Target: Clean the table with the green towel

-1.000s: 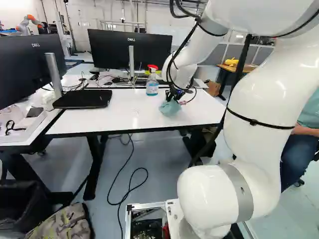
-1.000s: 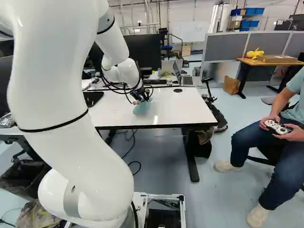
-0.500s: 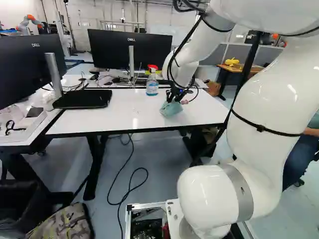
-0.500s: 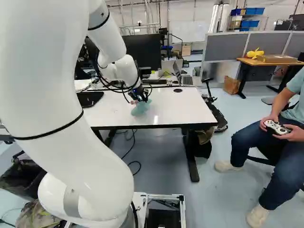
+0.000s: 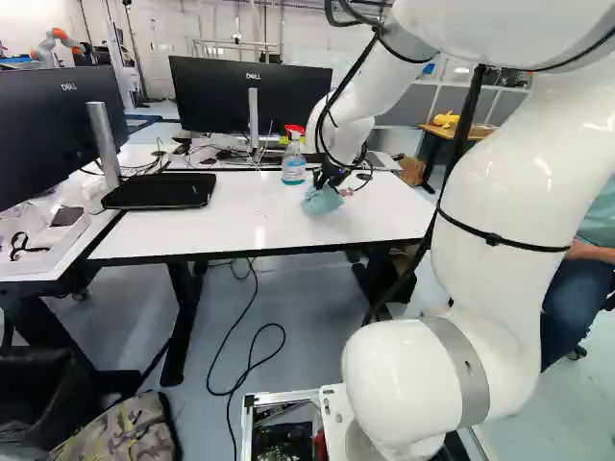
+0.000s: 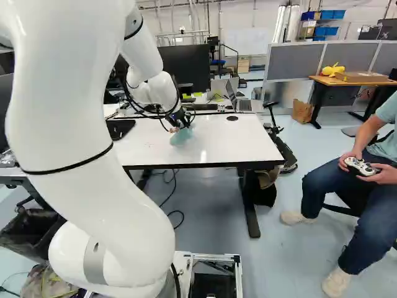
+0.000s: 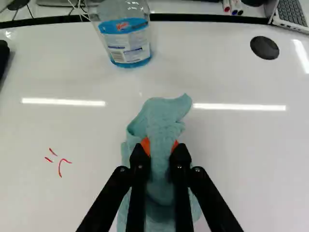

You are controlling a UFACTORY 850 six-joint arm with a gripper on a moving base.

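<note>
On the white counter (image 5: 192, 230), my claw (image 5: 328, 186) pinches the green towel (image 7: 161, 116), near a spray bottle (image 7: 126, 41) and red squiggles (image 7: 60, 168).

The bench (image 7: 231, 159) is gleaming smooth and glossy, mirroring strips of light. The towel (image 7: 164, 116) is showing matt, rough cloth. The bottle (image 7: 126, 41) is shining, its smooth plastic looking clear.
</note>
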